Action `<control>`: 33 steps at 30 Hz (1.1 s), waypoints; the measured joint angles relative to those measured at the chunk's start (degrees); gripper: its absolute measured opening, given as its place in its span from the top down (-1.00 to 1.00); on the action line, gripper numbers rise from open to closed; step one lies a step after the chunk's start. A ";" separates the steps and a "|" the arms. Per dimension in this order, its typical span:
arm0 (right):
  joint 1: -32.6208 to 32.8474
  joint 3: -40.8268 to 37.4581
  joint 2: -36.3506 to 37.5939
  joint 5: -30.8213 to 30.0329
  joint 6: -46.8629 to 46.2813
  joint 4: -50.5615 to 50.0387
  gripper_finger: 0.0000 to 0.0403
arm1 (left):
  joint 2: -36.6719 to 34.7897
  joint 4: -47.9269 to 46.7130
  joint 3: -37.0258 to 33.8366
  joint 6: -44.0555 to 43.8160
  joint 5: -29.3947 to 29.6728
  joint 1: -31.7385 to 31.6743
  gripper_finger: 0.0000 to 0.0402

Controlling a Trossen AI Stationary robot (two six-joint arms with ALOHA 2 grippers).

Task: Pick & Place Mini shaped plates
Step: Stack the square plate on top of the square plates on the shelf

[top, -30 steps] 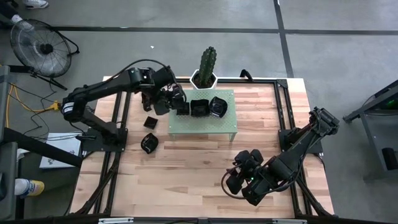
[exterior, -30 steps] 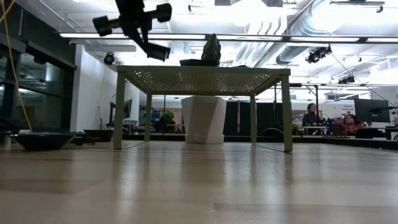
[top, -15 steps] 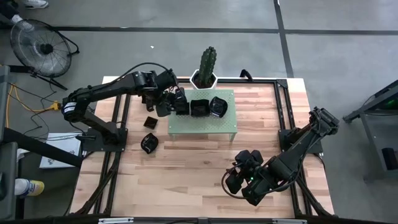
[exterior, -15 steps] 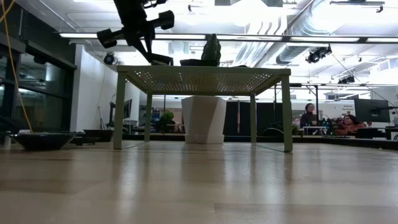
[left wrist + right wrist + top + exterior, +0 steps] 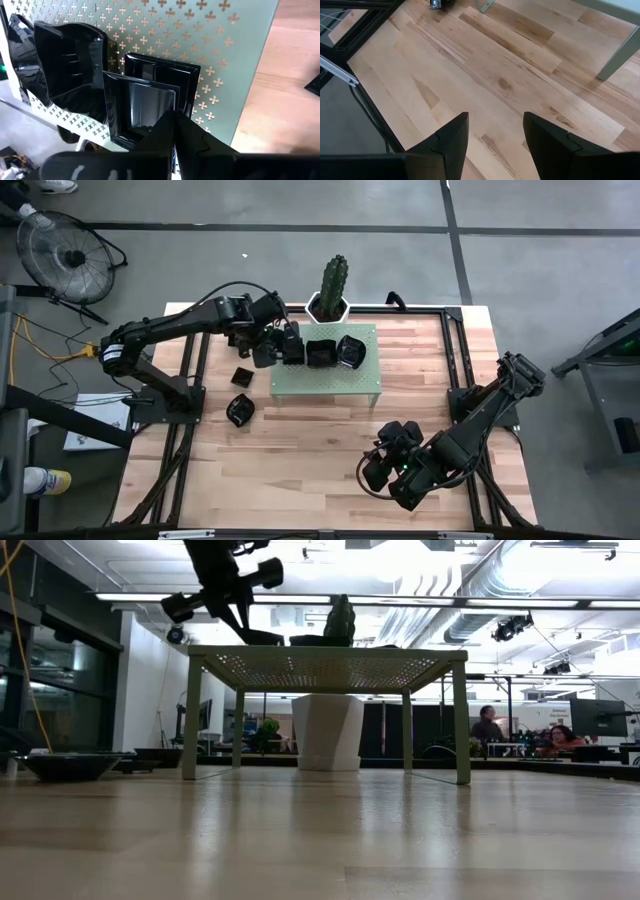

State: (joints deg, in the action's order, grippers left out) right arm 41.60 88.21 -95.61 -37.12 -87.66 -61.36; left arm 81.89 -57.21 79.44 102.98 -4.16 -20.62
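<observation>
moved since a second ago: left gripper (image 5: 283,342) shifts only slightly at the left end of the pale green perforated stand (image 5: 330,380), carrying a square black mini plate (image 5: 142,111); low view shows it lower as well, close above the stand top. meaning for the task, as a judgement: the placing step is nearly done, release pending.

left of the stand, on the wooden table (image 5: 300,450): two loose black plates, a small square one (image 5: 241,375) and a wavy-edged one (image 5: 239,410) nearer the front.

left arm: reaches from the table's left side across to the stand's left end; fingers closed tight on the square plate's rim, the plate held just over the perforated top.

on the stand: a second square plate (image 5: 165,75) just behind the carried one, a dark wavy-edged dish (image 5: 70,65) beside it.

behind the stand: cactus in a white pot (image 5: 329,295).

right arm: unchanged, parked low at the table's front right; right gripper (image 5: 495,135) fingers apart, nothing between them, over bare wood.
</observation>
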 joint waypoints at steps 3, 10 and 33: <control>0.00 -0.01 0.00 0.00 0.00 0.00 0.09 | 0.00 0.02 0.00 1.19 -0.03 0.00 1.00; 0.00 0.00 0.00 0.00 0.00 0.00 0.09 | 0.00 -0.40 0.00 1.81 -0.62 0.02 1.00; -0.01 -0.01 0.00 0.02 -0.44 0.02 0.09 | 0.85 -0.82 -0.09 1.98 -1.46 0.02 1.00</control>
State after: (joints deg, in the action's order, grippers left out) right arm 41.60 88.20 -95.61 -37.10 -88.09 -61.34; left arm 82.74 -58.03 79.35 104.96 -5.63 -20.60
